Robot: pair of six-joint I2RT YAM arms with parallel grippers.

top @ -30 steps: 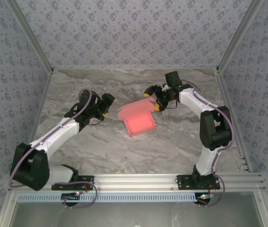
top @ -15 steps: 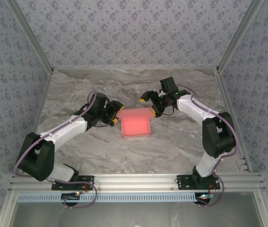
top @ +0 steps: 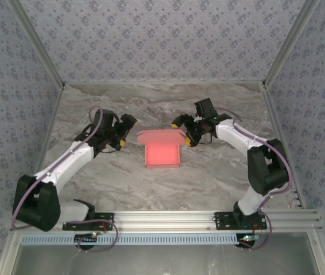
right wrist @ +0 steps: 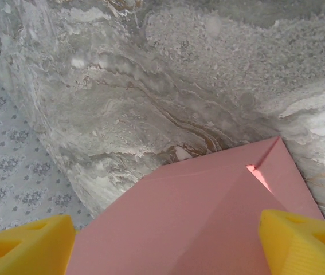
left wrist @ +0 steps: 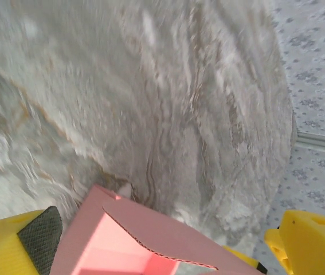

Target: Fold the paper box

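The paper box [top: 162, 154] is a salmon-pink open tray in the middle of the table, with its lid flap [top: 161, 136] raised along the far side. My left gripper [top: 126, 132] stands open just left of the box, apart from it. In the left wrist view the box [left wrist: 151, 235] lies ahead between the wide yellow fingers [left wrist: 19, 243] of the left gripper [left wrist: 168, 255]. My right gripper [top: 183, 132] is open around the flap's right end. In the right wrist view the pink card [right wrist: 208, 200] spans the gap of the right gripper [right wrist: 168, 246].
The marble tabletop [top: 122, 177] is walled by patterned panels at the left, right and back. An aluminium rail [top: 168, 217] runs along the near edge, carrying both arm bases. Bare table lies in front of the box.
My left gripper had reached the box's left side, then drew back leftward and opened wider. The box turned square to the table. The right gripper stayed by the flap's right end.
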